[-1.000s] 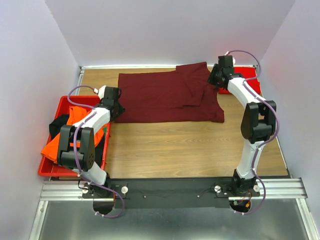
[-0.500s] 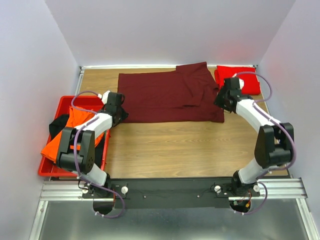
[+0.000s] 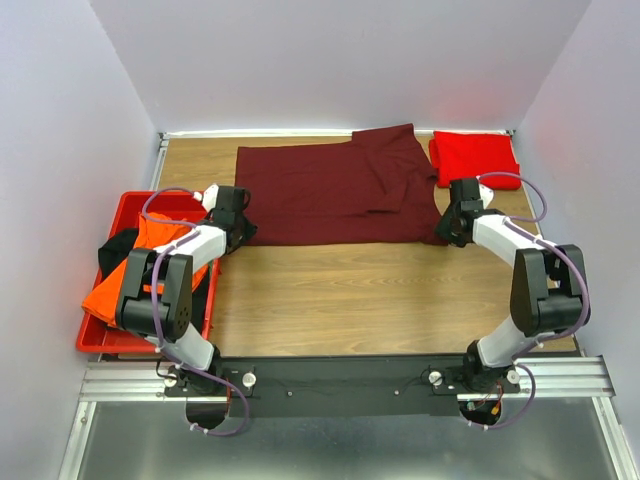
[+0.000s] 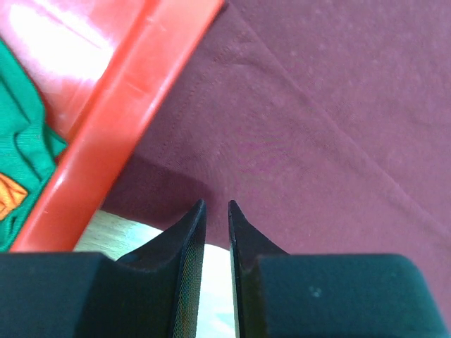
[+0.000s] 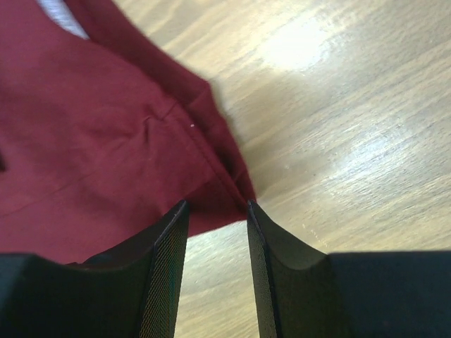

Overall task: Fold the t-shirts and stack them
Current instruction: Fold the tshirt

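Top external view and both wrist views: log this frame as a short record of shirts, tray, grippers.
maroon t-shirt: spread flat, far middle of table, right part folded over
bright red t-shirt: folded, far right corner
tray: left edge, holds orange cloth and black cloth
left gripper: narrow gap, at maroon near-left corner, gripping nothing
right gripper: open, straddling maroon near-right corner

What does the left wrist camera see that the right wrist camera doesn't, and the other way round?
Only the left wrist view: the red tray rim, green cloth inside it, and the left gripper with fingers nearly together. Only the right wrist view: the right gripper, wider open, astride a corner of the maroon t-shirt. Both: that t-shirt and the wooden table.
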You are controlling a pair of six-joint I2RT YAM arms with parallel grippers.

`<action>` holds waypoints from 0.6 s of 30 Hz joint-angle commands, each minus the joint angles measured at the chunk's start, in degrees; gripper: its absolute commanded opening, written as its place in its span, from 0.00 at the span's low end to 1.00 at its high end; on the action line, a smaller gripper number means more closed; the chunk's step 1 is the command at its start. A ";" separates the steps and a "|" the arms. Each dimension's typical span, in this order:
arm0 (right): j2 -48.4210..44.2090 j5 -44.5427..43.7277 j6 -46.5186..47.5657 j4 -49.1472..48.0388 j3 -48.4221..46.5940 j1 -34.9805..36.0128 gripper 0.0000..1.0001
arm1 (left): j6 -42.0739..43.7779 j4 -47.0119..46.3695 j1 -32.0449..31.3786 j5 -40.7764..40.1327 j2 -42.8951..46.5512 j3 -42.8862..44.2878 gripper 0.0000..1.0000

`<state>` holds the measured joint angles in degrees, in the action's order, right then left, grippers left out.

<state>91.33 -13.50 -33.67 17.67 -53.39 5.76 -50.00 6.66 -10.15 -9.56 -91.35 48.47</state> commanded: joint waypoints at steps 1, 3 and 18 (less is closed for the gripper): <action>1.92 -1.36 -2.19 -2.64 1.35 -0.66 0.45 | -2.29 0.02 -0.22 -5.01 -0.93 0.14 0.26; 2.62 -1.53 -2.36 -3.08 1.62 -0.92 0.45 | -3.09 0.99 -0.22 -6.51 -1.72 0.22 0.26; 3.60 -2.32 -0.70 -4.75 1.36 -0.93 0.16 | -4.14 3.98 -0.22 -11.27 -4.62 0.84 0.20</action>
<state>94.89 -13.54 -35.70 14.26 -52.38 5.15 -53.41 7.92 -10.66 -15.86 -94.48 48.93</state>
